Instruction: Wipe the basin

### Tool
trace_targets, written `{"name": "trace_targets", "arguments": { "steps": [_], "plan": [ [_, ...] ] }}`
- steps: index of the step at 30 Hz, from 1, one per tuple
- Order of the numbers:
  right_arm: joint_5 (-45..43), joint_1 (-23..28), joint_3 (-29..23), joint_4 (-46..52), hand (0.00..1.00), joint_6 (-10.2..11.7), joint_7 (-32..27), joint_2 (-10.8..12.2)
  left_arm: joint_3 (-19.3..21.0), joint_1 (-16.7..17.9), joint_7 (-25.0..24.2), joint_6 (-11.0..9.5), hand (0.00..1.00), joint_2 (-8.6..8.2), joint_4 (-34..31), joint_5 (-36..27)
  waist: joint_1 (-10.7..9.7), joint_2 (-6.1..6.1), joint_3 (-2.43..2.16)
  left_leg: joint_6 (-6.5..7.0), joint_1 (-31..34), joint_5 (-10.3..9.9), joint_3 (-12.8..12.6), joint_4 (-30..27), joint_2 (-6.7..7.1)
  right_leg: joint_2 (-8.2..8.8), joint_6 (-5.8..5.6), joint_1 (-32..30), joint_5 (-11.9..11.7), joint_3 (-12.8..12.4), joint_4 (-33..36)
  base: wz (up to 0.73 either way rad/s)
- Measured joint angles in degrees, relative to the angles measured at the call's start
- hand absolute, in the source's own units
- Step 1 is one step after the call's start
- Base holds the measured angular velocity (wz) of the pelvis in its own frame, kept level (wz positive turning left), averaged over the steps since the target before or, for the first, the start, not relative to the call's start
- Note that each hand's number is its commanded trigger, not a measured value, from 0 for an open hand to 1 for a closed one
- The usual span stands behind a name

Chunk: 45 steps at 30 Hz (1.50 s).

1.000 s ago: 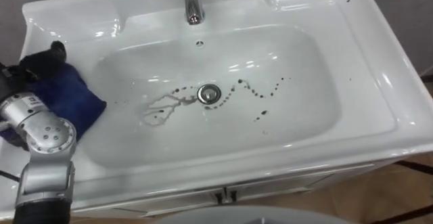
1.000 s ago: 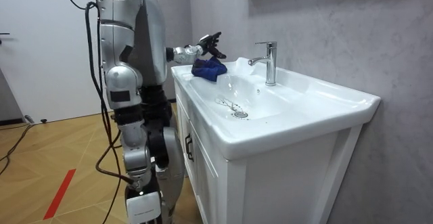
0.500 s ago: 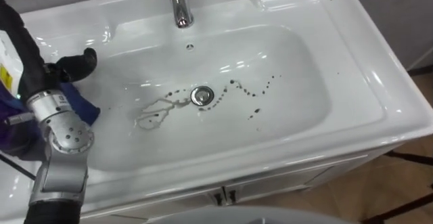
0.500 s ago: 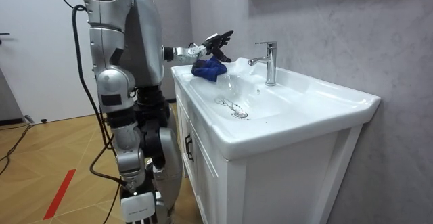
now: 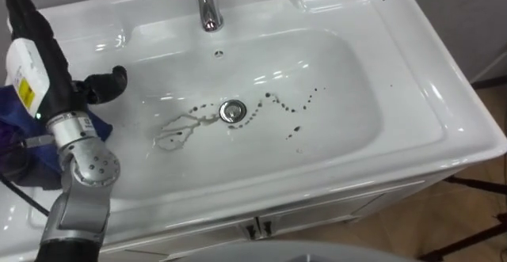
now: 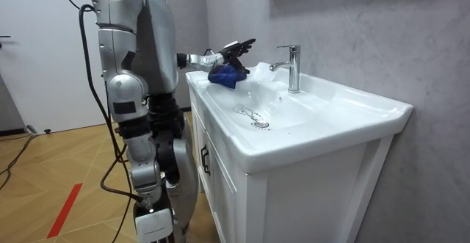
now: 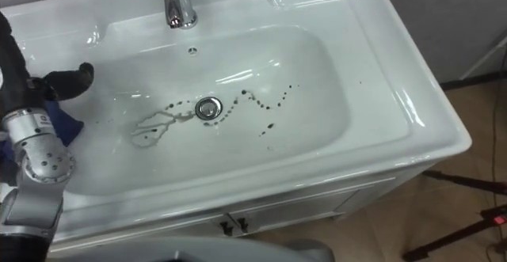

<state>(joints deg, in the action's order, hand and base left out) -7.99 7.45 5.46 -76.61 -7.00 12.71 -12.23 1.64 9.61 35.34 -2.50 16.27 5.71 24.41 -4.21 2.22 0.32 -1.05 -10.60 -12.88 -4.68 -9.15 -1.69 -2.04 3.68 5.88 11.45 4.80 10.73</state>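
L hand (image 5: 49, 60) lowered over blue cloth (image 5: 11, 108), cam shifted slightly

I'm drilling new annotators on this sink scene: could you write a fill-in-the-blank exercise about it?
1. The cloth on the left rim of the basin is ___ in colour.
2. Dark spots trail past the ___ at its bottom.
3. The left hand above the cloth has its fingers ___, not curled.
Answers: blue; drain; straight.
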Motion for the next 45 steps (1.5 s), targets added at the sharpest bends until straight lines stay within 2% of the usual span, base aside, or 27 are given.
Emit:
{"name": "trace_targets", "arguments": {
  "steps": [10,16,18,21,24,25,27,30,35,45],
  "plan": [
    [0.6,0.1,0.0,-0.2,0.00,-0.1,0.2,0.0,0.0,0.4,0.0,0.1,0.00,-0.03,4.2,2.8,-0.2,-0.15,0.08,0.00,0.2,0.0,0.2,0.0,0.08,0.04,0.00,0.0,0.0,0.0,-0.2,0.00],
    [0.3,0.2,0.0,0.0,0.00,-0.7,0.5,0.0,-0.2,1.6,0.3,2.8,0.00,-0.42,7.2,5.5,-0.2,0.32,-0.17,0.00,0.9,0.0,0.3,0.0,0.09,0.10,0.00,-0.1,0.0,0.2,0.0,0.01],
    [0.7,0.1,0.1,0.4,0.00,-1.9,0.3,-0.1,-0.4,2.7,0.5,4.7,0.00,-0.42,7.8,7.8,-0.1,0.43,-0.25,0.00,0.9,0.0,0.3,0.0,0.07,0.08,0.00,-0.2,0.0,0.2,0.0,0.00],
    [0.9,0.0,0.1,0.4,0.00,-3.0,0.1,-0.1,-0.7,4.3,0.5,6.3,0.00,-0.62,8.7,8.0,0.1,0.36,-0.27,0.00,0.8,0.0,0.1,-0.1,0.07,0.07,0.00,-0.4,0.0,0.2,0.0,0.00],
    [0.9,0.2,0.1,0.4,0.00,-4.3,-0.1,-0.1,-0.7,4.5,0.5,8.3,0.00,-1.71,9.9,8.0,0.7,0.12,-0.30,0.00,1.0,0.0,0.1,0.0,0.07,0.06,0.00,-1.0,0.0,0.2,0.2,0.00],
    [1.0,0.1,0.1,0.4,0.00,-4.5,-0.1,-0.1,-0.7,4.5,0.5,8.4,0.00,-1.82,10.0,8.0,1.0,0.04,-0.31,0.00,1.0,0.0,0.1,0.0,0.07,0.06,0.00,-0.9,0.0,0.2,0.2,0.00],
    [0.9,0.2,0.1,0.6,0.00,-5.3,-0.1,-0.2,-0.7,4.4,0.5,9.0,0.00,-1.94,10.0,10.1,1.3,-0.56,-0.66,0.00,1.0,0.0,0.5,0.0,0.09,0.05,0.00,-0.8,0.0,0.2,0.0,0.00],
    [1.0,0.4,0.2,1.3,0.00,-5.6,-0.1,-0.2,-0.7,4.4,0.4,9.9,0.00,-2.20,10.4,11.8,1.4,-0.83,-0.84,0.00,0.8,0.0,1.0,0.0,0.13,0.06,0.00,0.0,0.0,0.2,0.0,0.00],
    [2.0,0.2,0.8,1.8,0.00,-5.6,-0.1,-0.2,-0.7,4.4,0.4,11.2,0.00,-2.54,10.5,12.8,1.5,-0.84,-0.82,0.00,-0.2,0.0,1.7,-0.1,0.15,0.04,0.01,1.0,0.0,0.2,-0.2,0.00],
    [1.4,0.3,1.3,4.2,0.00,-5.7,0.0,-0.3,-0.8,4.2,0.4,12.3,0.00,-3.35,9.9,19.1,1.7,-0.90,-0.80,0.00,0.1,0.0,1.7,-0.1,0.17,0.13,0.01,0.6,0.0,0.9,-0.2,0.01]
  ]
}}
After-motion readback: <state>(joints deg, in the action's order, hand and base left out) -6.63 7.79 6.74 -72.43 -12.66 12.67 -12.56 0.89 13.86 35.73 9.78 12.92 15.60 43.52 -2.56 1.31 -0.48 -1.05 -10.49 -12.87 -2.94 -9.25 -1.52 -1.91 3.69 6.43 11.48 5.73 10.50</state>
